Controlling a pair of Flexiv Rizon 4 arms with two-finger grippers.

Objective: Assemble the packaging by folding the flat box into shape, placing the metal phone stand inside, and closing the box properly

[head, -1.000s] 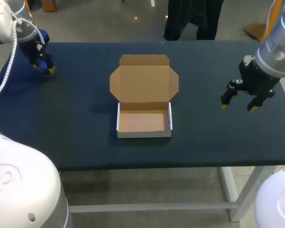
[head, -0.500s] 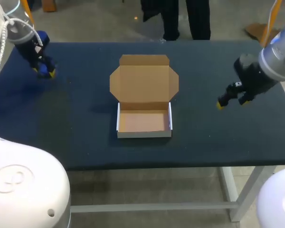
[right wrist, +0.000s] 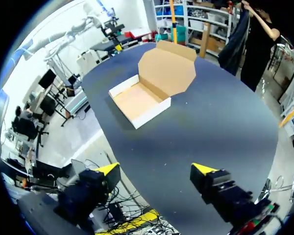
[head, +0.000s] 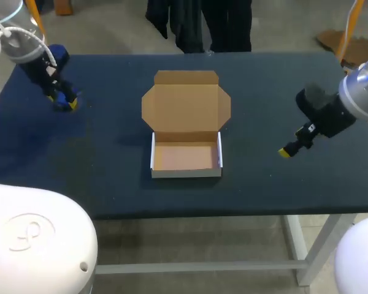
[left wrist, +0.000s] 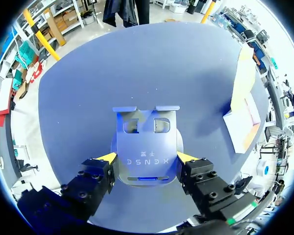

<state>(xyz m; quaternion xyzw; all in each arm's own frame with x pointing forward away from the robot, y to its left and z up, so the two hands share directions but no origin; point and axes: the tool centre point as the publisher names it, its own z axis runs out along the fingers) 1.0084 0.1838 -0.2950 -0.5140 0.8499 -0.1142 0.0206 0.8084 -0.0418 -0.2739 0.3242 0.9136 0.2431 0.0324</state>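
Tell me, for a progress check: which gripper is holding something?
The left gripper, shut on the metal phone stand from both sides; the right gripper is open and empty.

box (head: 185,104): matt cardboard | stand (left wrist: 146,147): smooth metal | table (head: 110,177): matt cloth

In the head view the left gripper (head: 67,103), at ten o'clock, all but hides the phone stand (left wrist: 146,142); the right gripper (head: 286,151), at three o'clock, shows one yellow tip.

Phone stand (left wrist: 144,147): one short row of capitals with two characters, upside down.
Reading: probably a maker's mark.
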